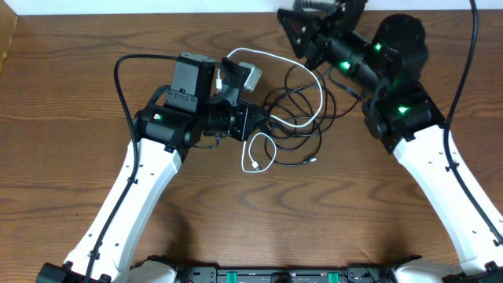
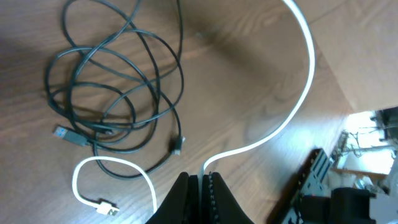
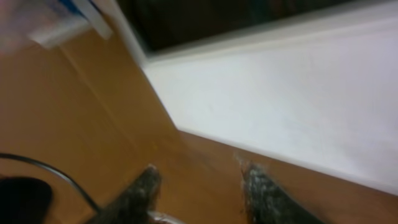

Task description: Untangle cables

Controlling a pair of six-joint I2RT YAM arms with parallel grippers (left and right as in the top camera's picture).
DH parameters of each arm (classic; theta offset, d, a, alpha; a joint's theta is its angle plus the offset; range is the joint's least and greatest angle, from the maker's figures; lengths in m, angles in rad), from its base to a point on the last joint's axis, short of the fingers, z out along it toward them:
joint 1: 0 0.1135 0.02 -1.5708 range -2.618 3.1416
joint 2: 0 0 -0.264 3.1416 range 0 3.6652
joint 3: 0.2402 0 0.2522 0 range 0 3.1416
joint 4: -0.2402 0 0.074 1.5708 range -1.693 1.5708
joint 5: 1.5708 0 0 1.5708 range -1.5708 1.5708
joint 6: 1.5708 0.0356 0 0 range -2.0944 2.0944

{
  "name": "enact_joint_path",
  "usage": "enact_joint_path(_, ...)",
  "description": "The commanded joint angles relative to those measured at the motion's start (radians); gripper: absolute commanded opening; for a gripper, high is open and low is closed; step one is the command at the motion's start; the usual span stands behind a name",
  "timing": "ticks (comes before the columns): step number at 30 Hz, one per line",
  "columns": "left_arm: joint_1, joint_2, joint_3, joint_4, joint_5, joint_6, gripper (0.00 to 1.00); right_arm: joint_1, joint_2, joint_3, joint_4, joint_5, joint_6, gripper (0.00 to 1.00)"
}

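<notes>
A white cable arcs over the middle of the table and ends in a small loop with a plug. My left gripper is shut on it; in the left wrist view the white cable runs into the closed jaws, and its plug lies at lower left. The black cables lie in a tangled coil under and beside the white arc, and they also show in the left wrist view. My right gripper is open and empty at the table's far edge, away from the cables.
A white wall runs along the table's far edge, just beyond the right gripper. A thick black arm wire loops by the left arm. A grey box-like part sits on the left wrist.
</notes>
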Motion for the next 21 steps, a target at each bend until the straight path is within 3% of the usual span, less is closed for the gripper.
enact_joint_path(1,-0.002,0.002,0.01,-0.029,0.074,0.087,0.08,-0.011,-0.015,0.005,-0.074,0.019,-0.173,0.64)
enact_joint_path(5,-0.002,0.002,0.01,-0.116,0.203,0.216,0.07,-0.031,-0.015,0.005,-0.185,0.019,-0.289,0.79)
enact_joint_path(9,-0.002,0.002,0.01,-0.192,0.303,0.299,0.07,-0.075,-0.015,0.005,-0.245,-0.04,-0.334,0.87)
enact_joint_path(12,-0.002,0.002,0.01,-0.22,0.306,0.319,0.07,-0.11,-0.015,0.005,-0.28,-0.235,-0.392,0.9)
enact_joint_path(17,-0.002,-0.002,0.01,-0.24,0.353,0.363,0.08,-0.142,-0.015,0.005,-0.411,-0.397,-0.494,0.91)
enact_joint_path(21,-0.002,-0.002,0.01,-0.241,0.286,0.363,0.08,-0.156,-0.015,0.005,-0.423,-0.55,-0.503,0.91)
